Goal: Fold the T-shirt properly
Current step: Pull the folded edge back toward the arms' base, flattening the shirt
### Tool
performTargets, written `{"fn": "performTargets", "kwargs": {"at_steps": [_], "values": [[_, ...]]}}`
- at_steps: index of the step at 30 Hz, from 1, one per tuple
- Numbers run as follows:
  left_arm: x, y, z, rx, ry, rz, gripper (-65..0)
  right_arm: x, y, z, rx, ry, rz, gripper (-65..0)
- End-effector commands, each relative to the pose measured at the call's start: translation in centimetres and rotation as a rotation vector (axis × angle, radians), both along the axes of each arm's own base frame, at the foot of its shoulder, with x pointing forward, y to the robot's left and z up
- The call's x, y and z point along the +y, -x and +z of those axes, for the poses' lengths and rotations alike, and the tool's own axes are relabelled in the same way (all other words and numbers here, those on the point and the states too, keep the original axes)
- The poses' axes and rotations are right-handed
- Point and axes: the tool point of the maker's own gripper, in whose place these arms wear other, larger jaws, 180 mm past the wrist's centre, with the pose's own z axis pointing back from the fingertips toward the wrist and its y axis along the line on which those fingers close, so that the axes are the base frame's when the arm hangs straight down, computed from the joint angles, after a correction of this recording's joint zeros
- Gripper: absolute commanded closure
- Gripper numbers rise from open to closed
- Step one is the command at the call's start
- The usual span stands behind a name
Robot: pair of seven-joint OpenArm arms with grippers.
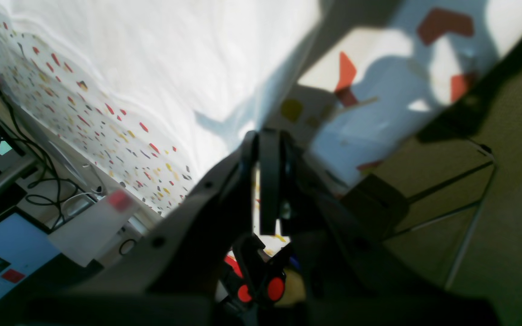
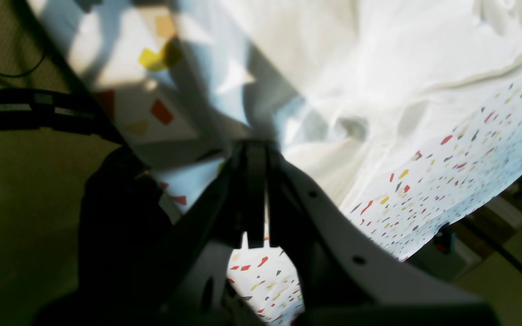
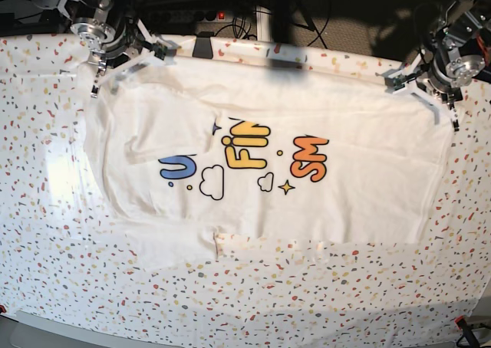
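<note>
Beyond the lettering (image 3: 249, 156), the left gripper (image 1: 261, 136) and right gripper (image 2: 254, 147) are pinching the T-shirt (image 3: 368, 195), seemingly folding its edge and needing level, taut carrying.

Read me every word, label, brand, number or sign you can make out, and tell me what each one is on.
"U": blue, on the T-shirt; anything beyond it is covered by a fold.
"FiN": yellow, on the T-shirt; cut off by the folded edge.
"SM": orange, on the T-shirt; cut off the same way.
White box with red patches, left wrist view: too blurred to read.
</note>
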Motion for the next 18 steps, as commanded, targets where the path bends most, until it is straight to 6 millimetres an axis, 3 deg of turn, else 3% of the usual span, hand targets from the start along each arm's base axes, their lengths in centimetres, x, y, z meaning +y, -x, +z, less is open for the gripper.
{"fn": "performTargets", "kwargs": {"at_steps": [1, 9, 18], "values": [[0.7, -0.9, 1.0, -0.036, -0.023, 0.0, 0.0, -0.5, -0.6, 0.7, -0.03, 0.011, -0.006, 0.0], [0.5, 0.9, 0.0, 0.006, -0.015, -0.01, 0.0, -0.1, -0.5, 1.0, -0.038, -0.003, -0.004, 0.0], [-0.3, 0.9, -0.1, 0.004, 0.022, -0.033, 0.0, 2.0, -0.1, 2.0, -0.05, -0.071, 0.021, 0.0]]}}
